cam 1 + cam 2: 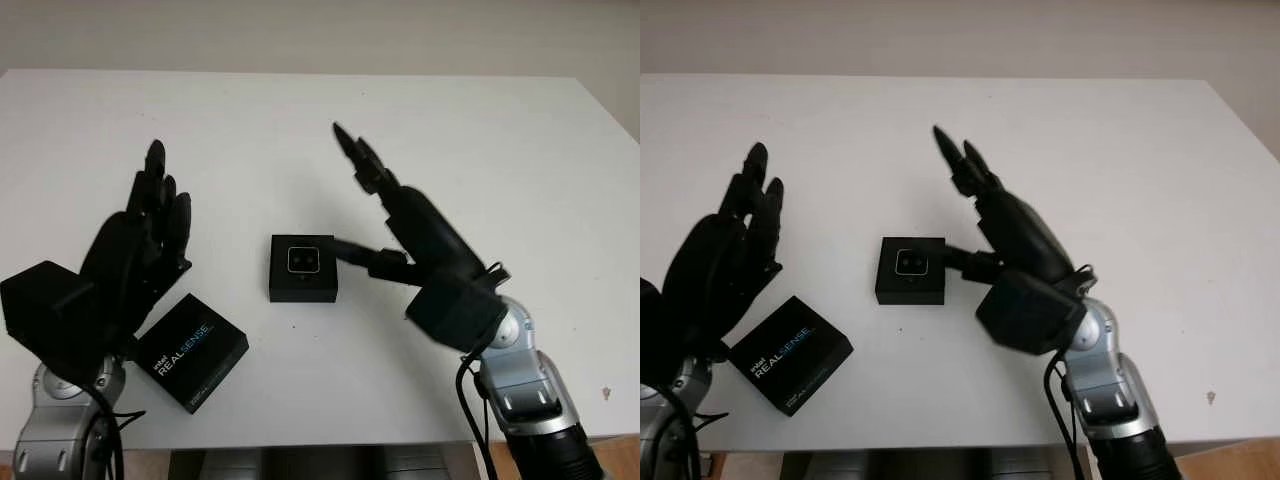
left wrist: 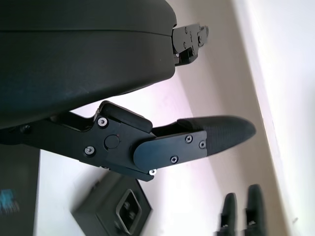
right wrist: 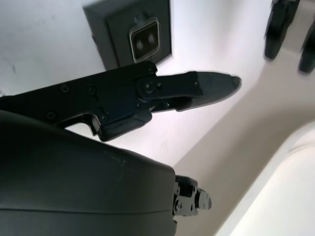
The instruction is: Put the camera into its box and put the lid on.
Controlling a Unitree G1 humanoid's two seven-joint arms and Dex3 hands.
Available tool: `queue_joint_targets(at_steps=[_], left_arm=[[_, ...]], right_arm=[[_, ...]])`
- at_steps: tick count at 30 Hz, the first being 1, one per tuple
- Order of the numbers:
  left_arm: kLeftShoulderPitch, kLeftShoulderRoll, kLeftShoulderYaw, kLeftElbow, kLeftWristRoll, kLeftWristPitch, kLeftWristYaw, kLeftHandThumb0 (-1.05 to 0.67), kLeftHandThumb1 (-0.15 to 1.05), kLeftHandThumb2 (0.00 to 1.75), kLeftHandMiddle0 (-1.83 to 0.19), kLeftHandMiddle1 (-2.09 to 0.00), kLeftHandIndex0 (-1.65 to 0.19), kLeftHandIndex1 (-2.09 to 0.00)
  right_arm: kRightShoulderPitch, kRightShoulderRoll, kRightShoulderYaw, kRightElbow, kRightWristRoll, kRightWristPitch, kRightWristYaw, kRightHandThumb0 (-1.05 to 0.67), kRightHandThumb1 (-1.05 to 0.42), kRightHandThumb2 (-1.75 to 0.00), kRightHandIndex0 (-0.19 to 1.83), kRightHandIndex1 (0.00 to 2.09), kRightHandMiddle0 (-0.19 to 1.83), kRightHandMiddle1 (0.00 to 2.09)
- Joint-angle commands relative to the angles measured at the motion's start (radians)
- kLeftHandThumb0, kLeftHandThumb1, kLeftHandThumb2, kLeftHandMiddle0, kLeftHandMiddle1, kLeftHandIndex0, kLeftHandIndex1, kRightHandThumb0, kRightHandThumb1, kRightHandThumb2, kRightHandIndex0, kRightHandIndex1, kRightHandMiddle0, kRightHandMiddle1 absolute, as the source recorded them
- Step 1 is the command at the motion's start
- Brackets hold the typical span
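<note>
- Since the camera [image 1: 303,260] already sits in the recess of its black box [image 1: 302,287], near the middle of the white table [image 1: 480,150], the lid [image 1: 191,351] is the piece left to handle, by my reading.
- The lid, printed with "REALSENSE", lies flat on the table to the left of the box and nearer the robot, well apart from it and turned at an angle to it.
- It looks like a shallow, stiff cardboard cap: probably light, with a smooth printed top that could slip under hard fingertips.
- I would take it by two opposite side walls rather than by the top face, and squeeze gently so that the walls do not bow.
- The box also looks light and may slide if the lid is pressed on off-centre, so it may need steadying.
- The camera's glass front faces upward in the recess; anything lowered onto it should come down level.
- The left hand [image 1: 135,250] is raised above the table just beyond the lid, palm turned inward, fingers extended and pointing away from the robot; it is open and holds nothing.
- The right hand [image 1: 400,215] stands just right of the box, open and empty, long fingers angled up and away.
- Its thumb [image 1: 365,258] reaches toward the box's right edge; whether it touches, I cannot tell.
</note>
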Motion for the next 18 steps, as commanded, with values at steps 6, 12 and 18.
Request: queue_joint_targets(at_steps=[6, 12, 18], left_arm=[[-0.105, 0.198, 0.160, 0.004, -0.003, -0.096, -0.092, -0.54, 1.04, 0.13, -0.55, -0.25, -0.39, -0.31], [-0.107, 0.426, 0.186, 0.079, 0.064, -0.175, -0.269, -0.57, 0.97, 0.04, -0.56, -0.26, -0.40, -0.32], [-0.083, 0.765, 0.051, 0.082, 0.275, -0.342, -0.577, -0.84, 0.82, 0.04, 0.02, -0.02, 0.03, -0.03]], right_arm=[[-0.107, 0.011, -0.168, 0.106, 0.305, 0.067, 0.075, -0.73, -1.05, -0.40, -0.08, 0.06, -0.07, 0.06], [-0.130, -0.002, -0.180, 0.114, 0.374, 0.100, 0.074, -0.70, -1.05, -0.64, -0.15, 0.03, -0.13, 0.02], [-0.135, -0.030, -0.187, 0.121, 0.386, 0.111, 0.077, -0.66, -1.05, -0.65, -0.16, 0.03, -0.12, 0.03]])
